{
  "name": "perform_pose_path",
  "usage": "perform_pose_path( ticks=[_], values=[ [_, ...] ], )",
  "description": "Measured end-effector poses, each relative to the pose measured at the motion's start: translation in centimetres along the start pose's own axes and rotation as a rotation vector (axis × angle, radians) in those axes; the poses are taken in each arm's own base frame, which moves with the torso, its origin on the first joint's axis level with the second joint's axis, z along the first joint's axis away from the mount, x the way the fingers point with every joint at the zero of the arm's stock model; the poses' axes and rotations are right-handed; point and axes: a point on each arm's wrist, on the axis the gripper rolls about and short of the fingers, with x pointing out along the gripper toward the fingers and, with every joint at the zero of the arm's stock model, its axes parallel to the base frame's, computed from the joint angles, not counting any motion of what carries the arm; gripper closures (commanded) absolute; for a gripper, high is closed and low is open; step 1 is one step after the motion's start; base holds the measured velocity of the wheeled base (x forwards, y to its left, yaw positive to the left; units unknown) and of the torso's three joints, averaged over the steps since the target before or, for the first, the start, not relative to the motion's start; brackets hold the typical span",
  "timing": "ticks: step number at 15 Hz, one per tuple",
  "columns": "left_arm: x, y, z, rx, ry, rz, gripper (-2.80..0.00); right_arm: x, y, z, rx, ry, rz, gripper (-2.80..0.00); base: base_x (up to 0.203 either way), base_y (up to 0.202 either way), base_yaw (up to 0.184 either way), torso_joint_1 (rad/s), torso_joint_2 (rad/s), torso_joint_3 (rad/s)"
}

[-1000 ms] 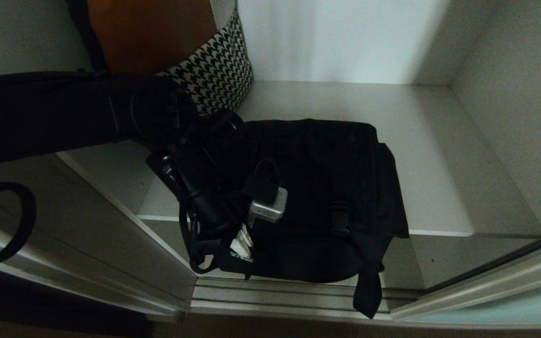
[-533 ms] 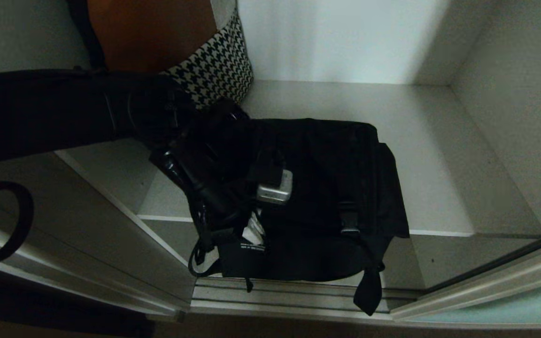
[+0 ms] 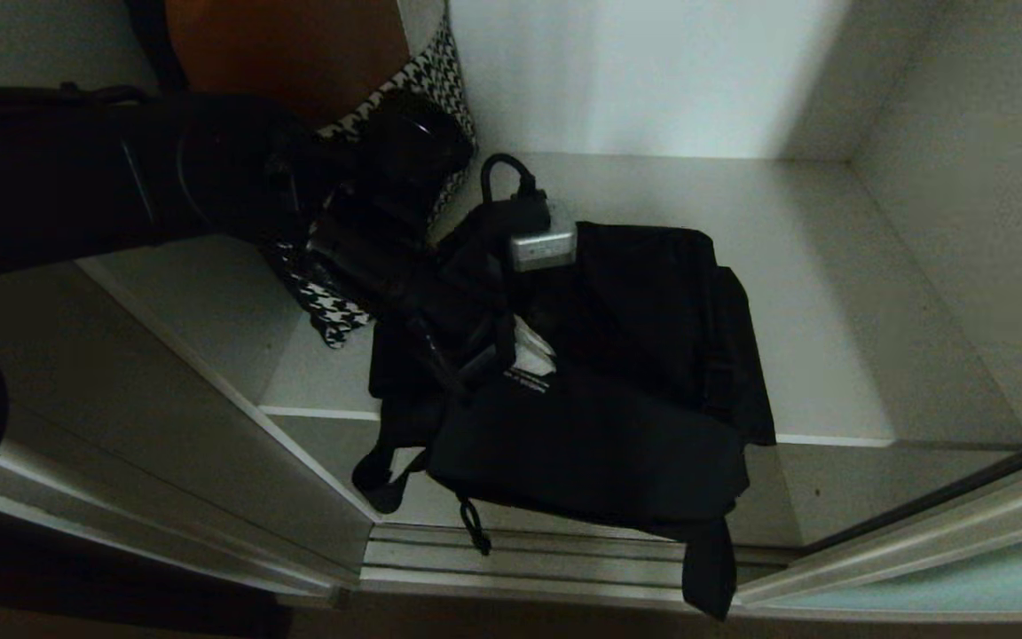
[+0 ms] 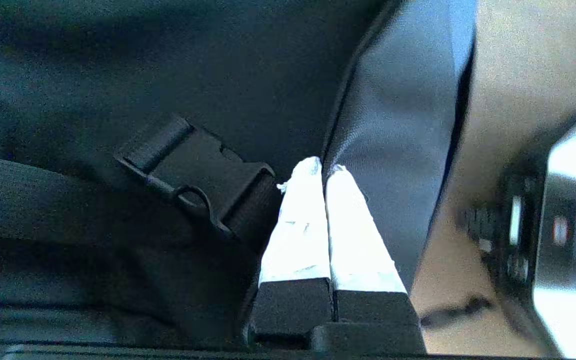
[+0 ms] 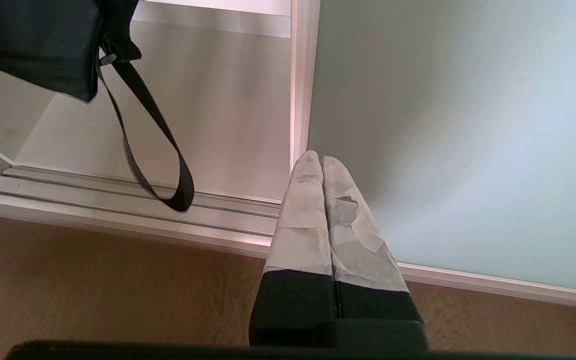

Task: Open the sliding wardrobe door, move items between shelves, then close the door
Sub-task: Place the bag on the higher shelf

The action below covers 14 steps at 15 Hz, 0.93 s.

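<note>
The left gripper (image 4: 324,170), fingers pinched together on the bag's (image 3: 600,426) fabric edge, held it over the shelf (image 3: 830,337) front, strap (image 5: 155,145) dangling, while the right gripper (image 5: 322,159), fingers together, sat parked by the door (image 5: 468,125).

Matt black cloth bag (image 3: 617,373) with plastic buckle (image 4: 195,172); frosted glass door (image 5: 458,140); smooth laminate shelf (image 3: 821,293).

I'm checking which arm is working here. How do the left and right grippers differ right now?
The left gripper is inside the wardrobe, shut on the black bag's fabric edge; the right gripper hangs outside by the sliding wardrobe door, holding nothing. Both have pale taped fingers pressed together.
</note>
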Motion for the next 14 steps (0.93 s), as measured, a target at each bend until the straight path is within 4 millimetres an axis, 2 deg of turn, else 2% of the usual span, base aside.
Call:
perform_pose_path(
  ticks=[7, 14],
  values=[
    [-1.0, 1.9, 2.3, -0.109, -0.168, 0.215, 0.00, 0.0, 0.0, 0.0, 0.000, 0.000, 0.000, 0.00, 0.000, 0.000, 0.000, 0.000, 0.00, 0.000],
    [0.4, 4.5, 3.1, -0.245, -0.281, 0.483, 0.00, 0.0, 0.0, 0.0, 0.000, 0.000, 0.000, 0.00, 0.000, 0.000, 0.000, 0.000, 0.00, 0.000]
  ],
)
